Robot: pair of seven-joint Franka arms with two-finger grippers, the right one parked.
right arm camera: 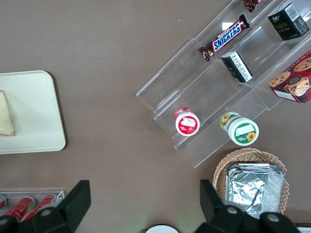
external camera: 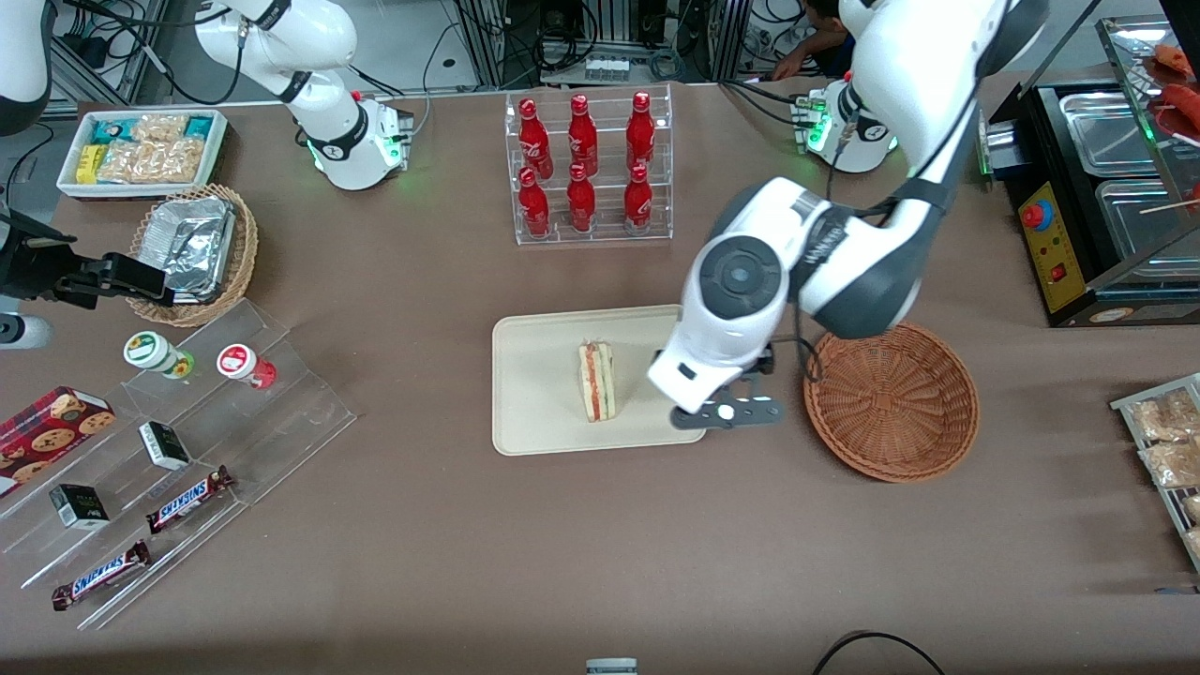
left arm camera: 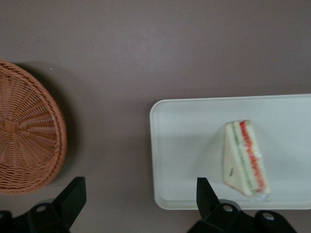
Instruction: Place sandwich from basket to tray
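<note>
Sandwich (external camera: 597, 381) lies on tray (external camera: 534, 412), just beside pincer (left arm camera: 138, 194) (spread, holding nothing). Basket (external camera: 891, 401) empty. Next: lift arm clear.

Triangular sandwich (external camera: 596, 381) of pale bread, lying on the cream rectangular tray (external camera: 539, 412) near its middle, red, orange and green filling on its cut edge facing up. Round reddish-brown wicker basket (external camera: 891, 403) beside the tray, toward the working arm's end of the table, apart from it, nothing inside.
</note>
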